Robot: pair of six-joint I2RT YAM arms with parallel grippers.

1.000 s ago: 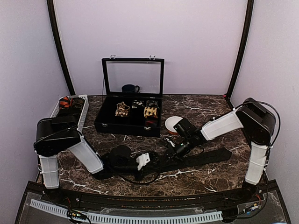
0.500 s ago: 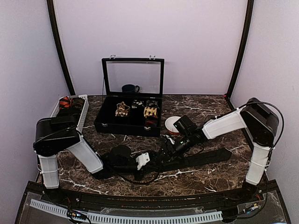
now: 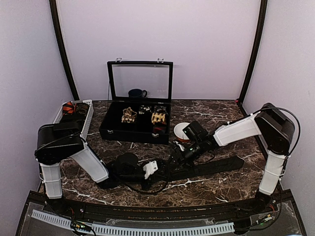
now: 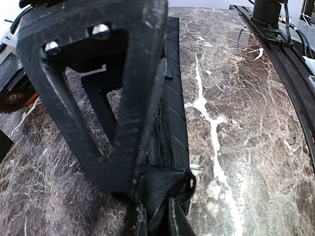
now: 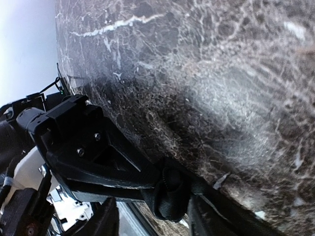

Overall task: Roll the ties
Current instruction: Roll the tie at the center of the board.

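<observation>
A plain black tie lies flat across the marble, its left end wound into a small roll. My left gripper is shut on that roll, low on the table. My right gripper is open just beyond it, a finger on each side of the roll with a gap on the left side. Its finger fills the left wrist view. More rolled ties sit in the black case: a tan one, a black-white one and a red one.
The case stands at the back with its glass lid upright. A white basket at the far left holds a red patterned tie. A white and red round object sits behind the right gripper. A dark mug is behind the case.
My right gripper stayed in about the same spot by the roll. My left gripper stayed put on the rolled end.
</observation>
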